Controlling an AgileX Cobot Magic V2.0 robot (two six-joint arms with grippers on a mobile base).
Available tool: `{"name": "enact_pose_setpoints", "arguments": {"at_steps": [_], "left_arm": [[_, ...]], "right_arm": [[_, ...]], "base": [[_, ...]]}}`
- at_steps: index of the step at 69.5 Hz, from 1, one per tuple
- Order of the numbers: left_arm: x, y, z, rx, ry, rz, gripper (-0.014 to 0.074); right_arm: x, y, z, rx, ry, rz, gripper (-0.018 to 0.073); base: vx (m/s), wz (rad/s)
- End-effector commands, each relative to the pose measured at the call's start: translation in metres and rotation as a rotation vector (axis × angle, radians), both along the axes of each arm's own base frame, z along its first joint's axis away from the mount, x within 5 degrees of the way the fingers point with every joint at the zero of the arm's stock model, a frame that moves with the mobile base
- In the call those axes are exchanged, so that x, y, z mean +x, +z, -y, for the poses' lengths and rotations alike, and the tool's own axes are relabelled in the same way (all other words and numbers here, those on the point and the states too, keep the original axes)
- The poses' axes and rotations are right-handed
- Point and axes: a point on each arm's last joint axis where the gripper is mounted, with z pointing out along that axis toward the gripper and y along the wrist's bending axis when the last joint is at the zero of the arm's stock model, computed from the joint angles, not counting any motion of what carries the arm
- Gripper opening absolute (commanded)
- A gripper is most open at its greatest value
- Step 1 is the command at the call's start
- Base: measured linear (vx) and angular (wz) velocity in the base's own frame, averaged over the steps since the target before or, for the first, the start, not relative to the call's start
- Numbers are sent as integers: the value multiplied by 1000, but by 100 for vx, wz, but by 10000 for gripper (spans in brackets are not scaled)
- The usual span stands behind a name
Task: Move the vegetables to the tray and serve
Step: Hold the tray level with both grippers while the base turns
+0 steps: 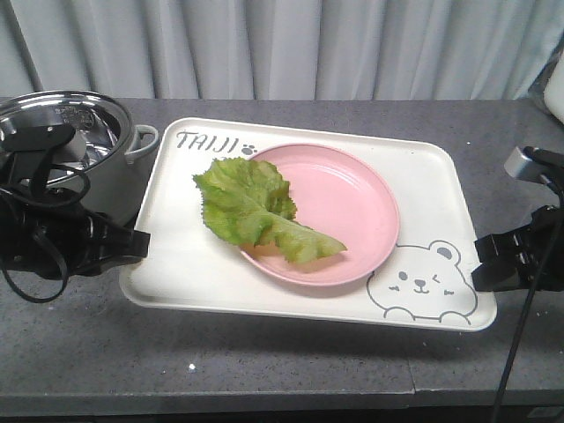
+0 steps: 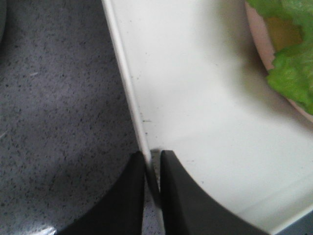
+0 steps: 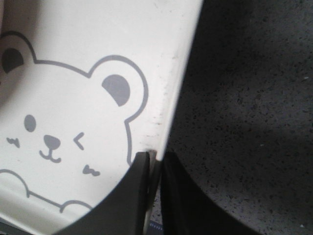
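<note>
left end effector and right end effector both clamp the tray

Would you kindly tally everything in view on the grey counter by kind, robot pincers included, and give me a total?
lettuce leaf: 1
pink plate: 1
cream bear-print tray: 1
steel pot: 1
Pincers: 2, left pincer and right pincer, each gripping the tray's rim
Total: 6
</note>
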Motion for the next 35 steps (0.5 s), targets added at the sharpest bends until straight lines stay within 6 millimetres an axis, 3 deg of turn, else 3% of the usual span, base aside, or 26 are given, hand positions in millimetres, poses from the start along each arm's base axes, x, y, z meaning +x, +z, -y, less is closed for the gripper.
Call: {"name": "enact_pose_setpoints", "arguments": {"at_steps": [1, 35], "left_arm": [[-2, 19, 2, -44, 27, 78, -8], [-4, 18, 2, -35, 20, 59, -8]], "right_arm": [[-5, 25, -10, 67, 28, 121, -3], [-4, 31, -12, 92, 22, 173, -1]], "base": [[0, 0], [0, 0]]}}
